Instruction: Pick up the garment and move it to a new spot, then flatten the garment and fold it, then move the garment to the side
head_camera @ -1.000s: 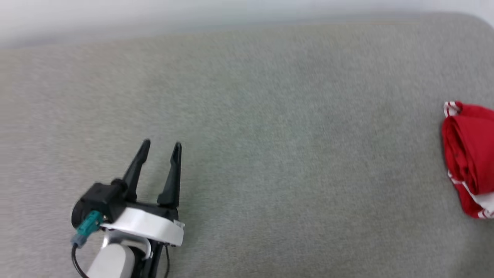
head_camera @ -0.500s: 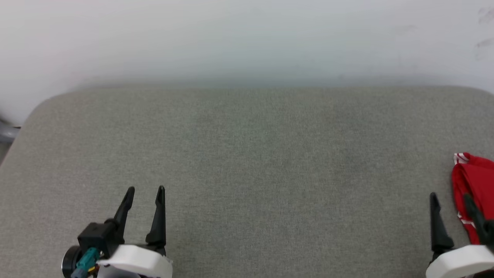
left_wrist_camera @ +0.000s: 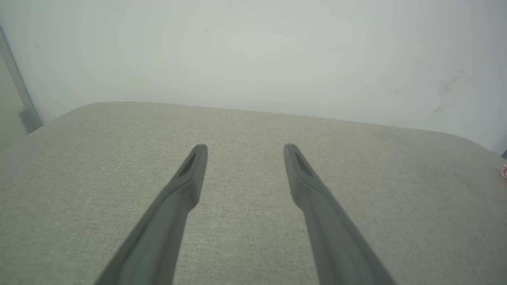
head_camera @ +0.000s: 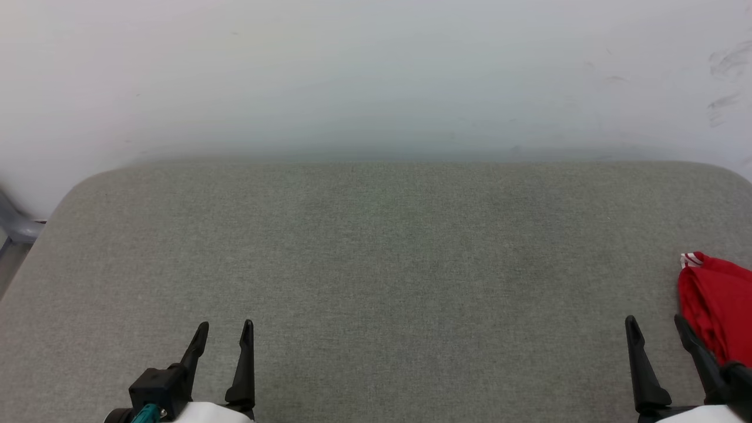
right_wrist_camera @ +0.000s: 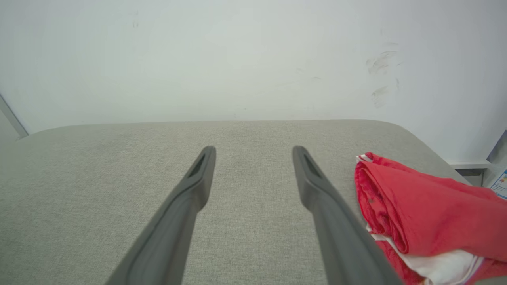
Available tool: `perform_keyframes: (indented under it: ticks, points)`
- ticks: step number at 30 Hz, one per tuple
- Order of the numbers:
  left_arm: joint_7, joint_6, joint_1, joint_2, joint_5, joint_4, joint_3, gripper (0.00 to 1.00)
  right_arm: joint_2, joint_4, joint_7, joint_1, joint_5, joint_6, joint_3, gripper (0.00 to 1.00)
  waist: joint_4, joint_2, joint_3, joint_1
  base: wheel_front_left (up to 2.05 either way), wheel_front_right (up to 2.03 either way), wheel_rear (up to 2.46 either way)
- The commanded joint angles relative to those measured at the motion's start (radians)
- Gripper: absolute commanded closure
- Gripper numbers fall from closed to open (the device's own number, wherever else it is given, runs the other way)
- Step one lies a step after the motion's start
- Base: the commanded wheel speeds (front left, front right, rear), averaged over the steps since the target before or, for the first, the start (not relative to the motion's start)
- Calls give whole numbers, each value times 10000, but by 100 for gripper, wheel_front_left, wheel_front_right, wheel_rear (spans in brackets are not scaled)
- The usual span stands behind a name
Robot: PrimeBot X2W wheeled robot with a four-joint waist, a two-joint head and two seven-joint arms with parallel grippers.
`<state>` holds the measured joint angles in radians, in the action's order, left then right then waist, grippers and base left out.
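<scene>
grey surface (head_camera: pixel 376 264), left tool (head_camera: pixel 225 323), right tool (head_camera: pixel 655 318) wide, empty, red garment (head_camera: pixel 714 299) beside right, white fold in right wrist view

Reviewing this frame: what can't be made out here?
Red jersey: cut off by the head view's right edge; full outline unknown.
Jersey's near side: right wrist view, behind a finger of the right gripper; contact unclear.
Reddish speck: left wrist view's right edge, too small to name.
</scene>
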<state>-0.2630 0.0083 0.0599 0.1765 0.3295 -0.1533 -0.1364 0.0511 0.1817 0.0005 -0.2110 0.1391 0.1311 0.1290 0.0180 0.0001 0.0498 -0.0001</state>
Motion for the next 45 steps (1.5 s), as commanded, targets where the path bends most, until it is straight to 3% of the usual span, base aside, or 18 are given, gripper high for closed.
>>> perform_keyframes:
  ticks: [1,17,18,45]
  points:
    - [-18,-47,114,-46,-51,-58,30,0,-11,90,31,-141,49,-10,7,0,-20,-1,21,1,0,0,0]
    - [-19,-316,-193,-205,-255,-342,177,0,-13,37,24,30,-16,-10,-105,0,7,-1,-8,1,0,0,0]
    - [3,-274,-76,-224,-180,-381,153,100,0,21,48,-43,12,2,-119,100,3,-1,-10,1,0,0,0]
    - [1238,-641,-622,-573,4048,-602,934,100,162,-1396,230,1015,4989,0,-346,100,-35,-1,-119,1,0,0,0]
